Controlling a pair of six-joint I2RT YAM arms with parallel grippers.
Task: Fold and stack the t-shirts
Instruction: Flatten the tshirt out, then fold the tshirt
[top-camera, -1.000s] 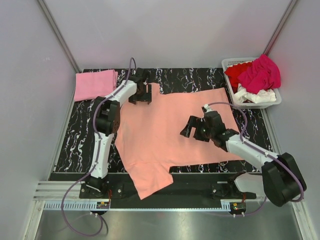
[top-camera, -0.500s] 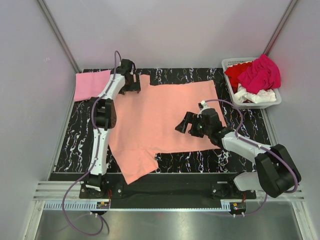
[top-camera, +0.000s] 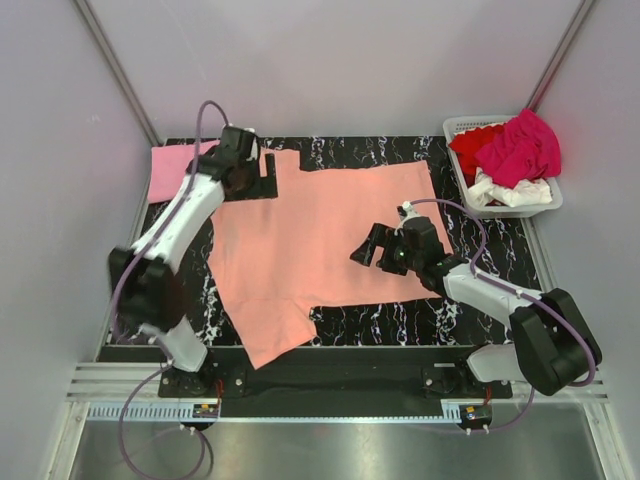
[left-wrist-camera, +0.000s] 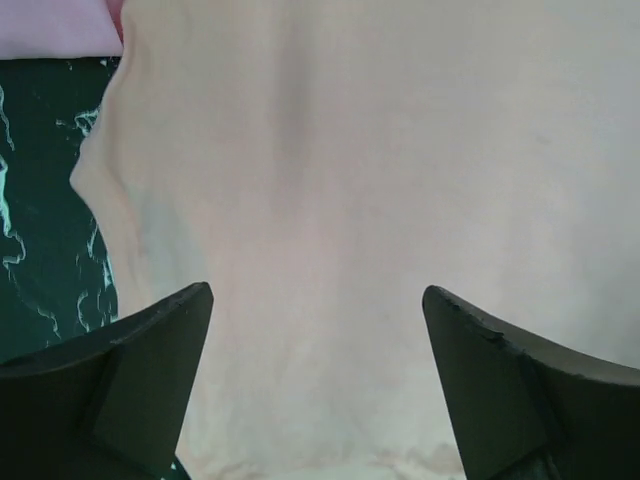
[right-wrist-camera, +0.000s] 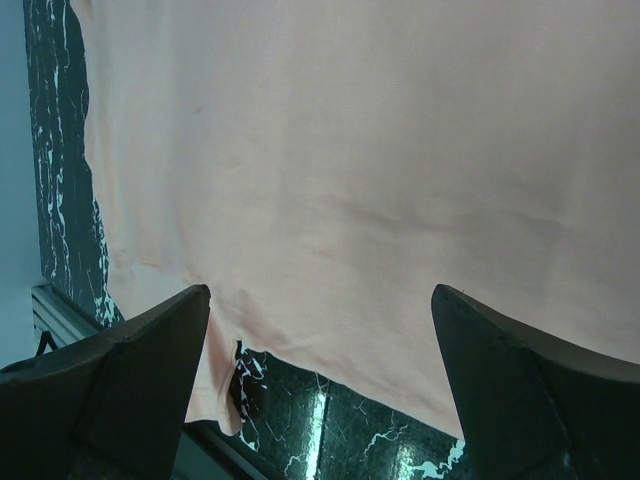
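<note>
A salmon-orange t-shirt (top-camera: 330, 235) lies spread flat on the black marbled table, one sleeve hanging toward the front edge. It fills the left wrist view (left-wrist-camera: 380, 180) and the right wrist view (right-wrist-camera: 380, 150). A folded light pink shirt (top-camera: 170, 170) lies at the back left. My left gripper (top-camera: 262, 172) is open and empty over the shirt's back left corner. My right gripper (top-camera: 375, 247) is open and empty above the shirt's front right part. Magenta (top-camera: 520, 145), red (top-camera: 472, 147) and white (top-camera: 510, 192) shirts lie in the basket.
A white slatted basket (top-camera: 456, 128) stands at the back right corner. The black marbled table (top-camera: 500, 240) is bare to the right of the shirt. Grey walls enclose the table on three sides.
The shirt has been pulled left and back and now lies flatter. The left arm swung left, its gripper staying at the shirt's back left corner. The right gripper moved slightly left.
</note>
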